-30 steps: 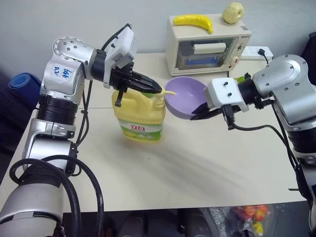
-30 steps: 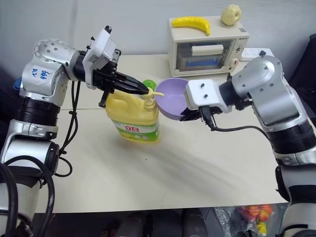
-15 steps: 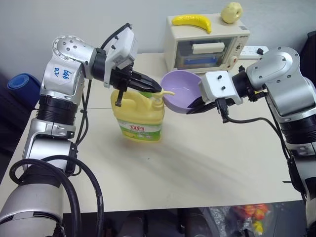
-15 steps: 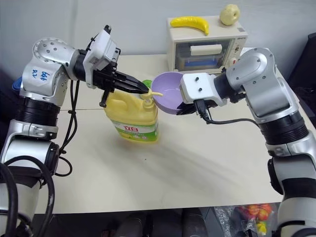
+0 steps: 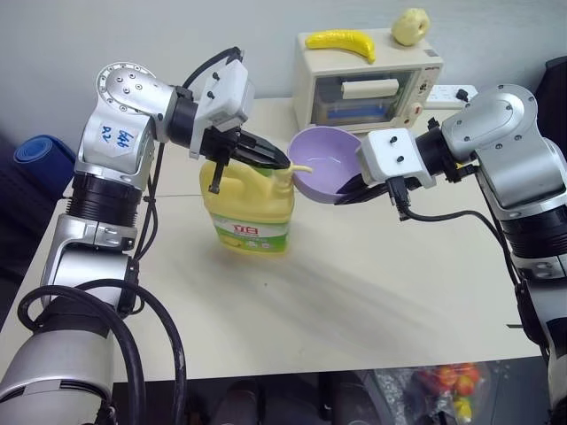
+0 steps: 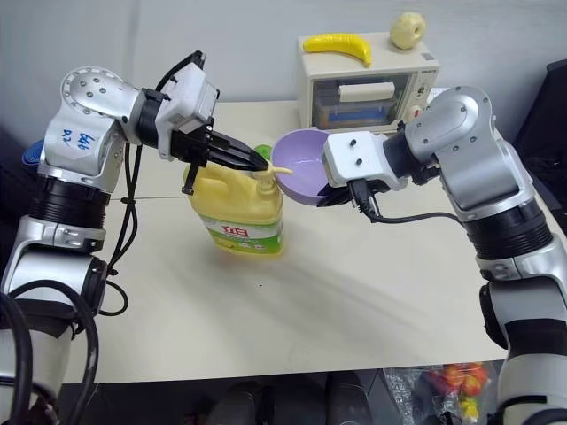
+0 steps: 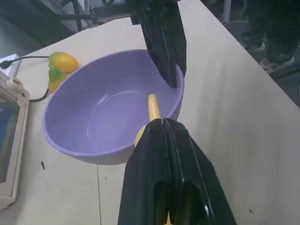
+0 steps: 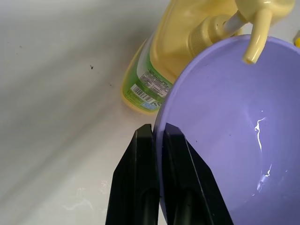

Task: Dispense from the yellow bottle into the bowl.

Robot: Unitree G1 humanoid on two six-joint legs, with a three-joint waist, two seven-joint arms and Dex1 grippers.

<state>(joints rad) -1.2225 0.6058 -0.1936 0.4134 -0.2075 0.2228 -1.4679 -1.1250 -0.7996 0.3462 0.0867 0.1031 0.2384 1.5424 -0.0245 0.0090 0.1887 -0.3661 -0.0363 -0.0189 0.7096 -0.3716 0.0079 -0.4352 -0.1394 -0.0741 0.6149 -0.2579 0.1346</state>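
Note:
The yellow bottle [image 5: 249, 206] stands upright on the table, its pump nozzle [image 5: 299, 167] pointing right. My left gripper [image 5: 282, 162] is shut, with its fingertips [image 7: 161, 126] lying on top of the pump head. The spout [image 7: 153, 105] reaches over the rim of the bowl [image 5: 330, 162], a lavender one held raised and tilted toward the bottle. My right gripper [image 5: 351, 189] is shut on the bowl's rim, one finger inside and one [image 8: 140, 154] outside. The bowl [image 8: 234, 140] holds nothing that I can make out.
A white toaster oven [image 5: 368, 75] stands at the table's back with a banana [image 5: 341, 40] and a pale fruit [image 5: 410, 25] on top. A power strip [image 5: 456, 91] lies beside it. Small yellow-green fruits [image 7: 61, 63] sit to the right of the bowl. The table's near half is bare.
The right arm shifted the bowl only slightly, keeping its rim under the spout. The left gripper stayed on the pump head, its wrist rolled slightly.

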